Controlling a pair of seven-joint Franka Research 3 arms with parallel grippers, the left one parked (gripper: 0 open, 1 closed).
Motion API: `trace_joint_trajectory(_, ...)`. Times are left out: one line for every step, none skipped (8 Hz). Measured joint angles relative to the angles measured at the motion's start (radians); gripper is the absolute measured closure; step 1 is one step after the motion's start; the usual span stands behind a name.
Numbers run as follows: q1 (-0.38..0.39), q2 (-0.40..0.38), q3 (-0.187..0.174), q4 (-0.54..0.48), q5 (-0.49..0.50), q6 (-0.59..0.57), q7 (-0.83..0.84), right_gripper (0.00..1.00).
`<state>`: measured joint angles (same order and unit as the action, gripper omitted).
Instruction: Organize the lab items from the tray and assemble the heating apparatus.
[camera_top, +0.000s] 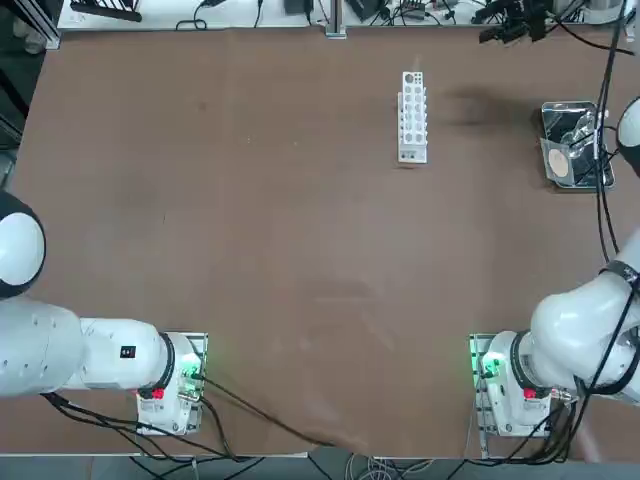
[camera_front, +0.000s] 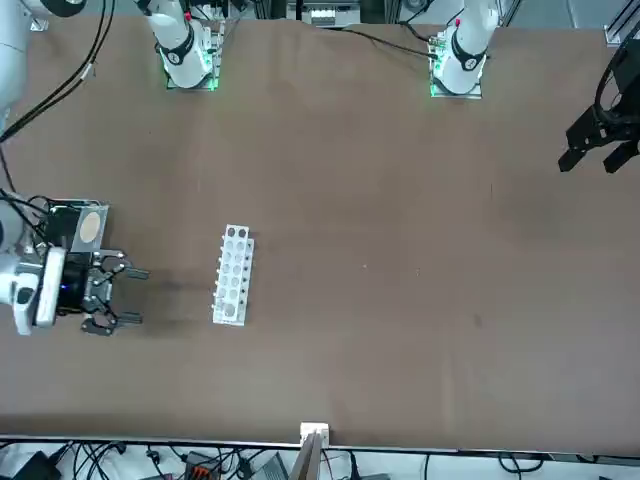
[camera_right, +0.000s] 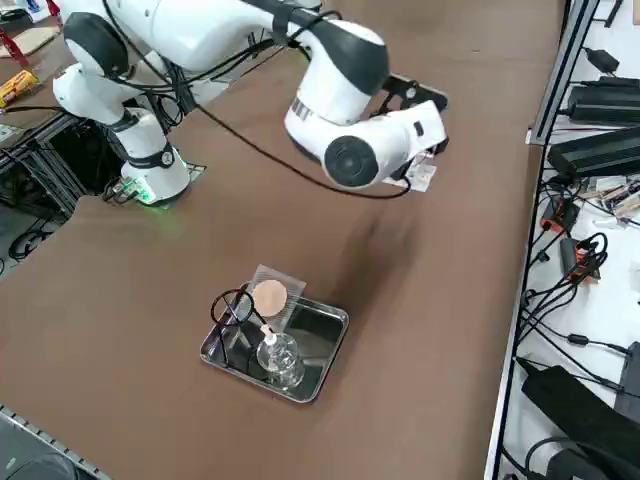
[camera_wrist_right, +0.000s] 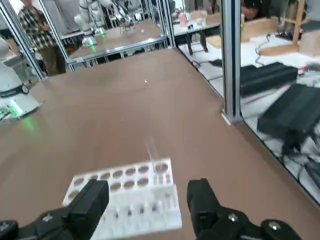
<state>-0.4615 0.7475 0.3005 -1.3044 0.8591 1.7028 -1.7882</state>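
Right gripper (camera_front: 128, 294): raised over the far part of the table, pointing out level between the tray and the white holed rack (camera_front: 233, 274), jaws spread wide with nothing between them.
Tray (camera_right: 324, 365): near the table's right edge, well apart from the rack, just beside the gripper's wrist in the front view.
Burner (camera_right: 280, 358): upright inside the tray, clear glass.
Ring stand (camera_right: 234, 312): black wire, at the tray's end, over its rim.
Mesh (camera_right: 271, 296): tan-centred square, propped on the tray's rim, partly hanging outside.
Step in hand: I judge a glass tube already stands in the rack; the arm seems to be lining up for the next pick.
Doing it well: I'd turn the fingers downward before descending, centre over one item only, and take the mesh or stand first so the glass burner isn't knocked.
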Motion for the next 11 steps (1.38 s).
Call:
trace_joint_trajectory(-0.044,-0.007,0.000,0.000,-0.078,-0.004,0.002,0.04)
trace_joint_trajectory(-0.084,-0.019,0.000,0.001,-0.161,-0.006,0.015,0.04)
trace_joint_trajectory(-0.117,-0.038,0.000,0.001,-0.246,-0.007,0.045,0.04)
trace_joint_trajectory(-0.147,-0.059,0.000,0.001,-0.333,-0.007,0.087,0.04)
trace_joint_trajectory(-0.167,-0.083,-0.001,0.002,-0.426,-0.006,0.149,0.05)
trace_joint_trajectory(-0.177,-0.107,-0.003,0.002,-0.523,-0.006,0.240,0.05)
trace_joint_trajectory(-0.179,-0.127,-0.010,0.002,-0.613,-0.005,0.350,0.05)
trace_joint_trajectory(-0.178,-0.139,-0.024,0.001,-0.684,0.010,0.463,0.05)
trace_joint_trajectory(-0.179,-0.140,-0.039,0.001,-0.751,0.049,0.589,0.07)
trace_joint_trajectory(-0.179,-0.138,-0.047,-0.002,-0.822,0.094,0.740,0.08)
trace_joint_trajectory(-0.177,-0.137,-0.048,-0.006,-0.896,0.126,0.901,0.08)
